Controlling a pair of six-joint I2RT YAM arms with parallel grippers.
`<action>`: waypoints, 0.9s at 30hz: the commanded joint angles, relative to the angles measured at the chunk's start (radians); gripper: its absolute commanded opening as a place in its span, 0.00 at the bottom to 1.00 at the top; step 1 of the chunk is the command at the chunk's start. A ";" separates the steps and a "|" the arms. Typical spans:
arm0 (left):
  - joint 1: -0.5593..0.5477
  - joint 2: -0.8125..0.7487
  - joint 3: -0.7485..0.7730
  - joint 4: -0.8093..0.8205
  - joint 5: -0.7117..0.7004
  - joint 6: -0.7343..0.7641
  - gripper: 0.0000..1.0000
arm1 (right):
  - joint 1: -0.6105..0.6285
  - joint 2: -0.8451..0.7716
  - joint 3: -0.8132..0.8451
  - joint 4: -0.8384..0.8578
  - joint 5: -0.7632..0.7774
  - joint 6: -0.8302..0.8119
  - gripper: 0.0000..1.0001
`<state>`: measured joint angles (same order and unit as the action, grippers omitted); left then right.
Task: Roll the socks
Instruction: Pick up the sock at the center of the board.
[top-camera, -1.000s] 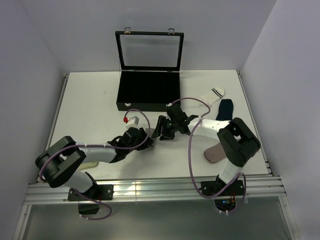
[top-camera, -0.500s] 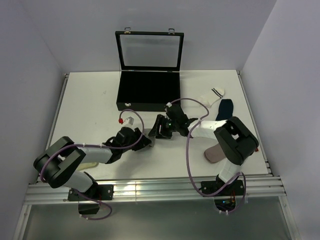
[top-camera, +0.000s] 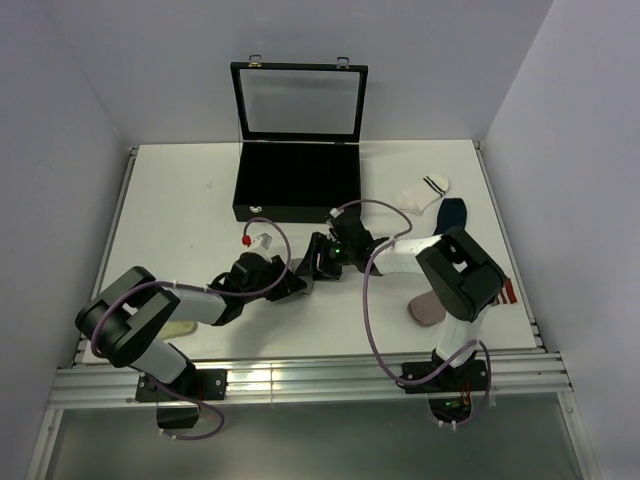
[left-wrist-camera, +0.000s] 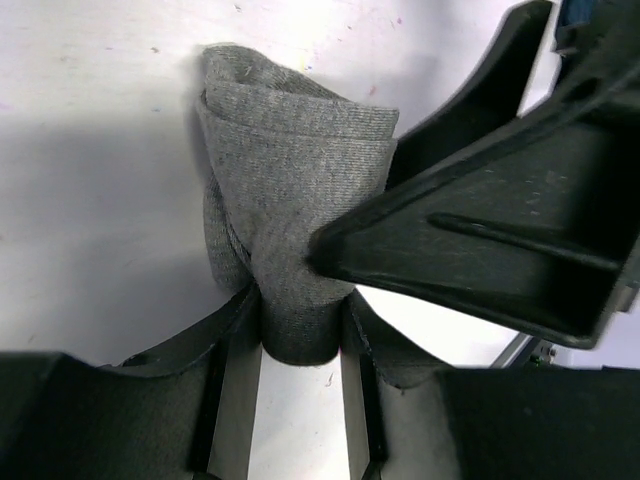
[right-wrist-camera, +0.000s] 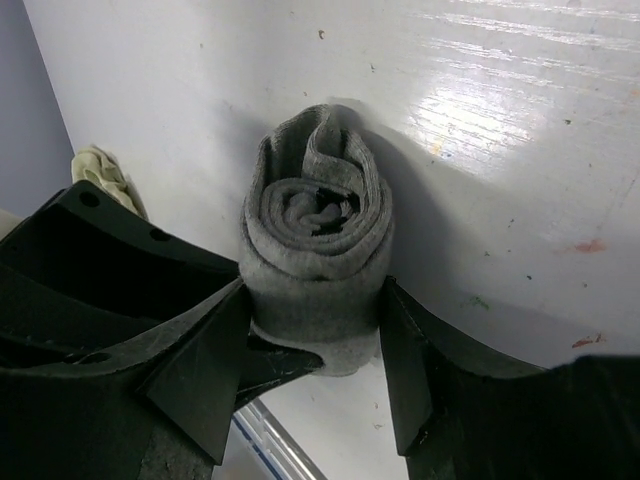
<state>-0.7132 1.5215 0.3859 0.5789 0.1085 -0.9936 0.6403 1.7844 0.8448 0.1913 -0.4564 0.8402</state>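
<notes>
A grey sock (left-wrist-camera: 290, 170), wound into a tight roll (right-wrist-camera: 320, 215), stands on the white table between my two grippers. My left gripper (left-wrist-camera: 300, 310) is shut on the roll's lower end, and fabric bulges above its fingers. My right gripper (right-wrist-camera: 315, 300) comes from the opposite side with a finger pressed against each side of the roll. In the top view both grippers meet at mid-table, left (top-camera: 290, 282) and right (top-camera: 318, 262), and hide the roll. A white sock with black cuff stripes (top-camera: 422, 192) and a navy sock (top-camera: 450, 215) lie at the back right.
An open black case (top-camera: 297, 180) with its glass lid raised stands behind the grippers. A taupe sock (top-camera: 428, 308) lies by the right arm's base. A cream cloth (top-camera: 180, 328) lies under the left arm. Cables loop over both arms.
The right gripper has slid left and a little nearer, closing in on the left gripper. The left gripper has shifted slightly toward it, still holding the sock.
</notes>
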 joint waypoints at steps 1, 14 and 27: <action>-0.005 0.060 -0.016 -0.054 0.088 0.047 0.18 | -0.008 0.039 0.037 0.034 -0.031 -0.032 0.60; -0.006 0.126 -0.022 0.006 0.148 0.047 0.24 | -0.007 0.104 0.092 -0.058 -0.090 -0.150 0.47; -0.005 0.071 0.002 -0.089 0.094 0.036 0.65 | -0.010 0.044 0.145 -0.216 -0.053 -0.312 0.00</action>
<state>-0.7017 1.6054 0.3981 0.7105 0.2146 -0.9863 0.6189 1.8542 0.9646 0.0471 -0.5400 0.5983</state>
